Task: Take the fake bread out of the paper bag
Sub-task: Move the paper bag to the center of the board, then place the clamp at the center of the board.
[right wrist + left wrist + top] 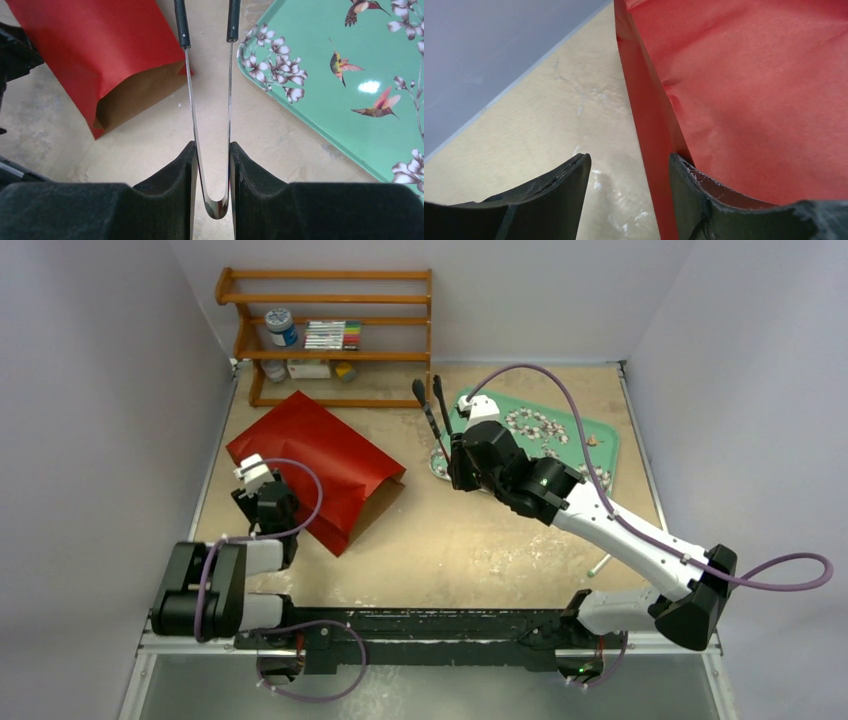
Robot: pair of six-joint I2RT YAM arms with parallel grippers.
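The red paper bag [315, 465] lies on its side at the left of the table, its brown mouth [135, 95] facing front right. No fake bread shows in any view, and the inside of the bag is in shadow. My left gripper [258, 495] is open at the bag's near left edge. In the left wrist view the gripper [629, 165] straddles that edge, one finger over the red paper [749, 100] and the other over the table. My right gripper [452, 465] [211, 147] is shut on metal tongs [230, 90] with black tips, which point past the bag's mouth.
A green flower-and-bird tray [570, 435] [325, 90] lies at the back right, next to the right gripper. A wooden shelf [330, 330] with jars and small items stands against the back wall. A small white stick [600, 565] lies near the right arm.
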